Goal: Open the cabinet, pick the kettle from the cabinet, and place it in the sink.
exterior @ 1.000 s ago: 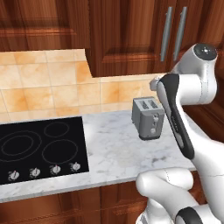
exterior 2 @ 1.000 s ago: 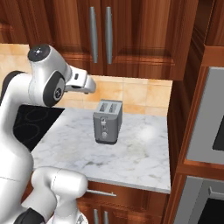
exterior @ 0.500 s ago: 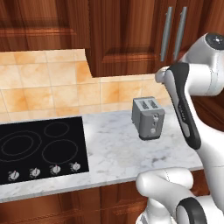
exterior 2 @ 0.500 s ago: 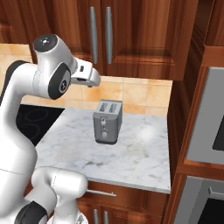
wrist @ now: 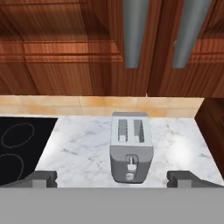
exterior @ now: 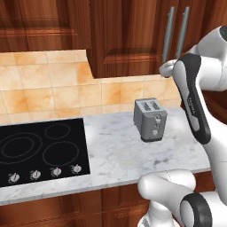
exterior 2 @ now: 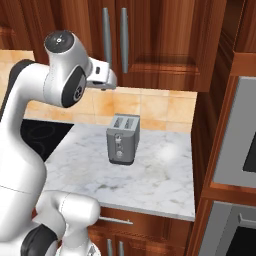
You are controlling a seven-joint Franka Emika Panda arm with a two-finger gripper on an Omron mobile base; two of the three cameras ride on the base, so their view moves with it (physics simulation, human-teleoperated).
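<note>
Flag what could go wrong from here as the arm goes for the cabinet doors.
The two bar handles of the cabinet hang close together, so the open gripper might catch the wrong one or both. The toaster stands right below the doors on the counter; a low swing of the arm could knock it. Both doors are shut, so the kettle's spot inside is unknown.

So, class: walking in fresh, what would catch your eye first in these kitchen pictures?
The white robot arm dominates, its open gripper raised just below the cabinet's two long silver handles. Beneath it, a grey toaster stands alone on the marble counter, right of the black cooktop.
</note>
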